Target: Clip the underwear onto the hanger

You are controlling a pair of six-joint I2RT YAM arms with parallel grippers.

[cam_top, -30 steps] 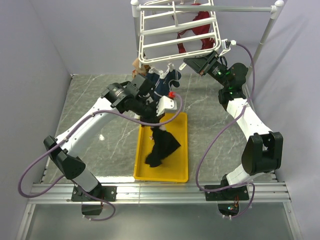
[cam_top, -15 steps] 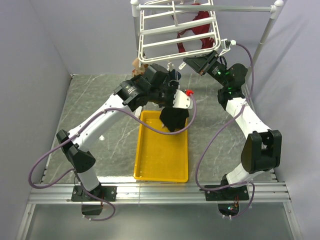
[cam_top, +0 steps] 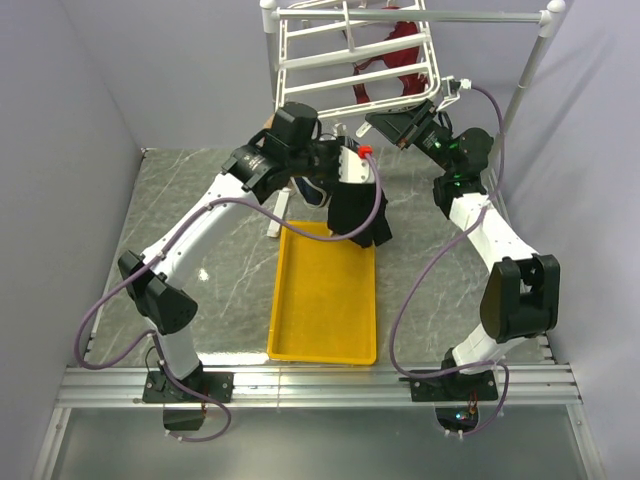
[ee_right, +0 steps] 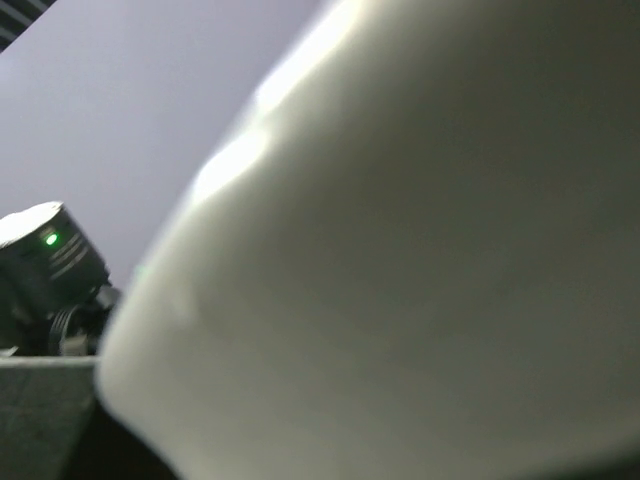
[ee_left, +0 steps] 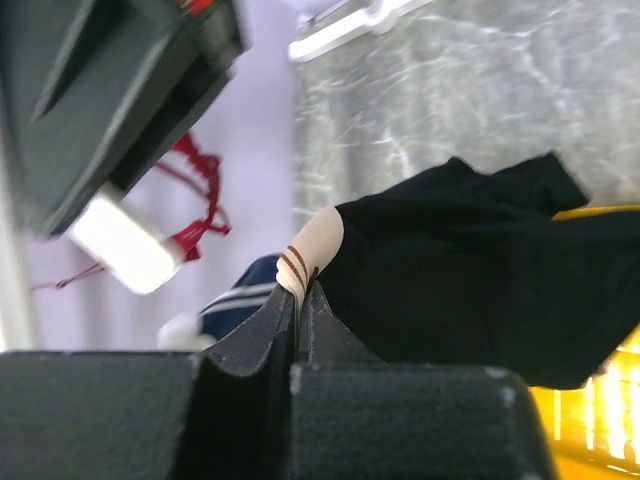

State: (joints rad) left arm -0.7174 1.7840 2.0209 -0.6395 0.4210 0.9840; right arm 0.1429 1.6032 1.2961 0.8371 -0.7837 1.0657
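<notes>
My left gripper (cam_top: 345,180) is raised under the front edge of the white hanger (cam_top: 350,60). It is shut on the black underwear (cam_top: 358,218), which hangs free above the tray's far end. In the left wrist view the closed jaws (ee_left: 300,292) pinch the beige waistband (ee_left: 312,243), and the black cloth (ee_left: 480,270) spreads to the right. My right gripper (cam_top: 400,126) sits at the hanger's front right corner. A blurred white surface (ee_right: 400,280) fills the right wrist view and hides its fingers.
A yellow tray (cam_top: 325,310) lies on the marble table below. A navy pair with white trim (ee_left: 245,295) hangs beside the left gripper. A red garment (cam_top: 398,55) hangs behind the hanger. White stand poles (cam_top: 530,60) rise at the back.
My left arm has lifted the black underwear out of the yellow tray and carried it up and right, close under the hanger. The right arm has hardly moved.
</notes>
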